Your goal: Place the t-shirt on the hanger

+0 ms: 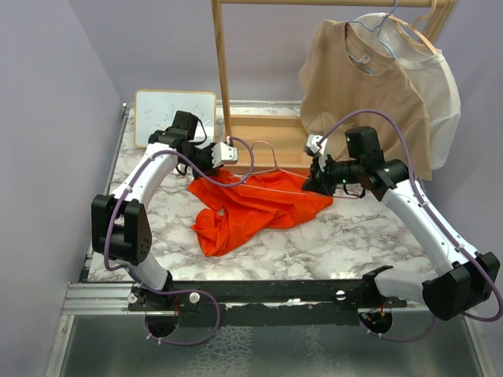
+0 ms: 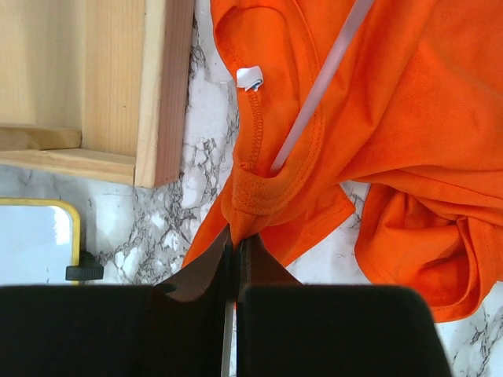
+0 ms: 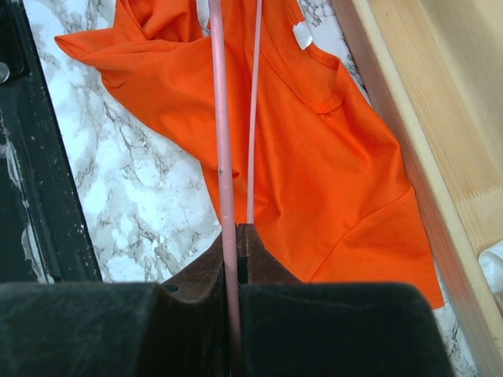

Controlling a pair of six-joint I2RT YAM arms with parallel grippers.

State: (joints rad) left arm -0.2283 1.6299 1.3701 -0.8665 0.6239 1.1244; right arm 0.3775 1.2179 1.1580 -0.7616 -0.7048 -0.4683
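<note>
The orange-red t-shirt (image 1: 247, 208) lies crumpled on the marble table, its collar toward the rack. The pink wire hanger (image 1: 271, 169) lies over it, its hook near the left gripper. My left gripper (image 1: 228, 153) is shut on the t-shirt's collar edge (image 2: 251, 200); a hanger wire (image 2: 318, 86) runs into the neck opening. My right gripper (image 1: 314, 181) is shut on the hanger's wire (image 3: 222, 157) at the shirt's right side, over the t-shirt (image 3: 330, 157).
A wooden rack (image 1: 222, 71) with a base box (image 2: 118, 86) stands behind. A tan t-shirt (image 1: 361, 94) and a white t-shirt (image 1: 440, 94) hang at the back right. A small whiteboard (image 1: 174, 116) leans at the back left.
</note>
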